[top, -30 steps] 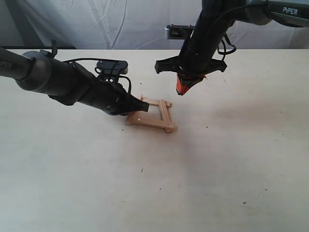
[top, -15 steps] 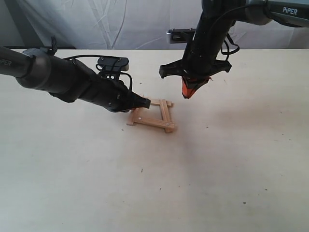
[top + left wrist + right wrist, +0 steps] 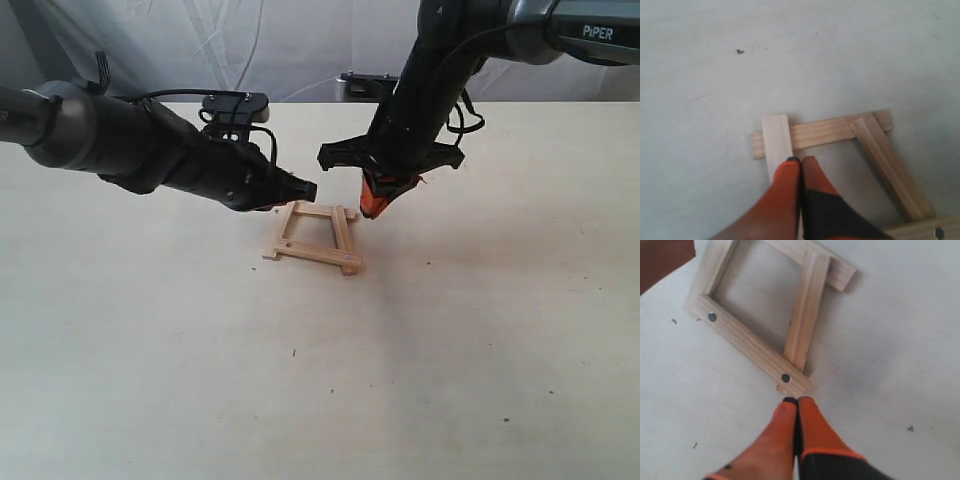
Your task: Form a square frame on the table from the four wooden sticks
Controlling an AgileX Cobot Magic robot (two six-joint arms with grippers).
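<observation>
The four wooden sticks lie as a small square frame [image 3: 312, 238] on the table [image 3: 450, 350], their ends overlapping at the corners. In the right wrist view one stick [image 3: 747, 347] has a dark hole near each end. My left gripper [image 3: 308, 190] is shut and empty, with its tips over a pale stick [image 3: 777, 142] at the frame's far left corner. My right gripper [image 3: 370, 208] is also shut and empty. It hangs by the frame's right side, its tips [image 3: 797, 401] just off one end of the holed stick.
A white curtain [image 3: 250, 50] hangs behind the table's far edge. Bare tabletop [image 3: 150, 350] surrounds the frame. Both arms reach in from the left and right sides, and the left forearm [image 3: 130, 150] lies low over the table.
My left gripper has shut, lifted off the frame's left stick and moved toward the far left corner. That stick now lies straighter. The right gripper has come down closer to the frame.
</observation>
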